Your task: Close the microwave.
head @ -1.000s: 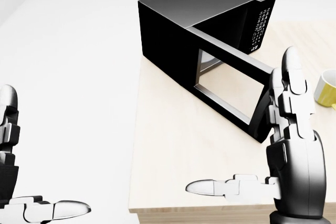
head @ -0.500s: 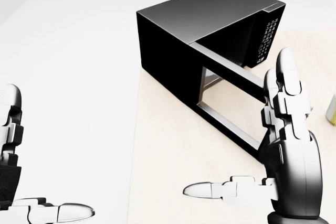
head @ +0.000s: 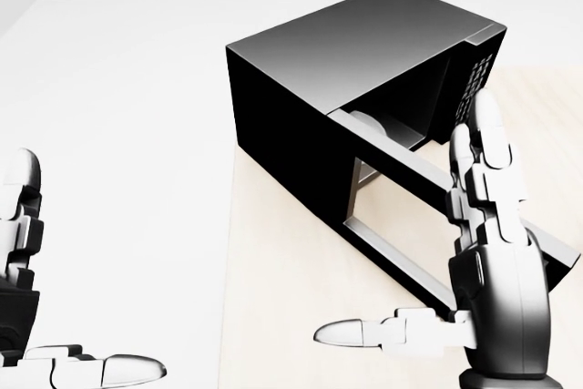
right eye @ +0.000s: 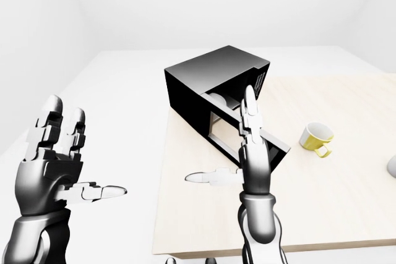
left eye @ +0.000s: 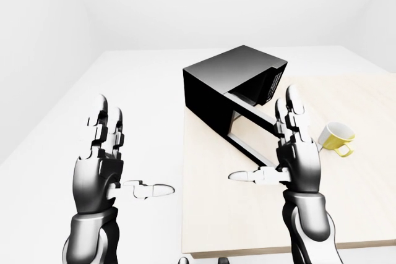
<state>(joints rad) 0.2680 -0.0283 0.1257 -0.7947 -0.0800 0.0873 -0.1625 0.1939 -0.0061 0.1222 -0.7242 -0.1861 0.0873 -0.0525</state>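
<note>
Microwave (head: 355,70): black matte box, framed windowed door (head: 428,225) swung open, on pale wood-grain desk (left eye: 247,214); right hand (head: 492,252) spread open, upright beside door; left hand (left eye: 102,153) open; glossy yellow cup (left eye: 336,137).

A bare simulated kitchen-style test room: plain white walls (left eye: 185,4) and a white floor (left eye: 136,85) surround a pale wooden tabletop (left eye: 346,202) carrying only household kitchen things, a black microwave (left eye: 232,81) with its door open and a yellow cup (left eye: 336,136)
</note>
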